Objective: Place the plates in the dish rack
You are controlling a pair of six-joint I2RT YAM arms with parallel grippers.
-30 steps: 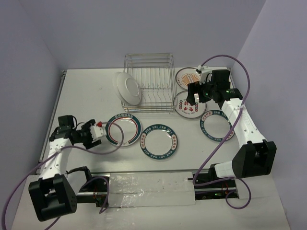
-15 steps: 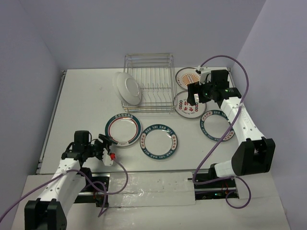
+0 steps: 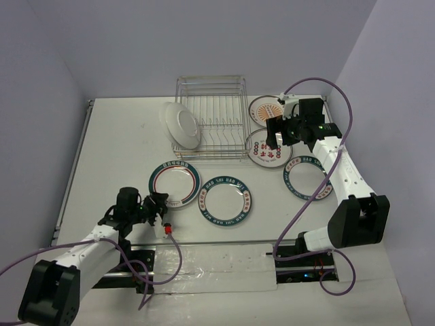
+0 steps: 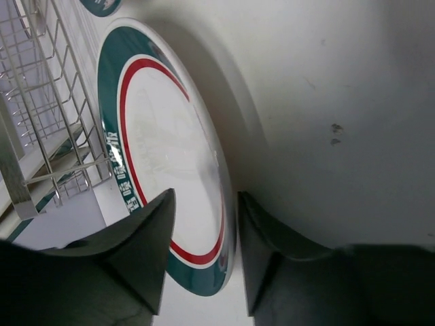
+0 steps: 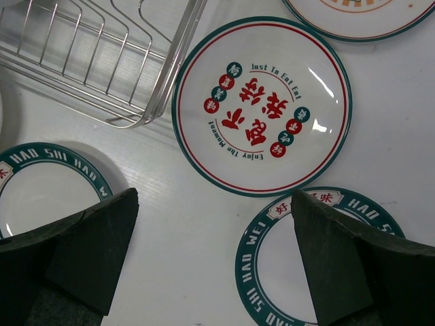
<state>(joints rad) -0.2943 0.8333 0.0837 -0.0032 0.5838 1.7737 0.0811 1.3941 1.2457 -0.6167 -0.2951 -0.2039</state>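
Observation:
The silver wire dish rack (image 3: 212, 112) stands at the back centre with two plates (image 3: 181, 125) upright in its left end, white underside showing. Several plates lie flat on the table: a red-ringed plate (image 3: 174, 183), a teal-rimmed plate (image 3: 225, 202), a red-lettered plate (image 3: 267, 149), an orange-design plate (image 3: 264, 107) and another teal-rimmed plate (image 3: 306, 178). My left gripper (image 3: 158, 206) is closing, low at the red-ringed plate's (image 4: 170, 149) near rim, its fingers (image 4: 139, 251) either side of the rim. My right gripper (image 3: 275, 133) is open and empty above the red-lettered plate (image 5: 262, 109).
Purple cables trail from both arms. A metal rail with taped sheeting (image 3: 217, 261) runs along the table's near edge. Walls close in at the back and right. The rack's right corner (image 5: 102, 61) lies beside the red-lettered plate.
My left arm has swung from the table's left side toward the near edge and rightward, bringing its gripper to the red-ringed plate's near rim. The right arm has barely moved.

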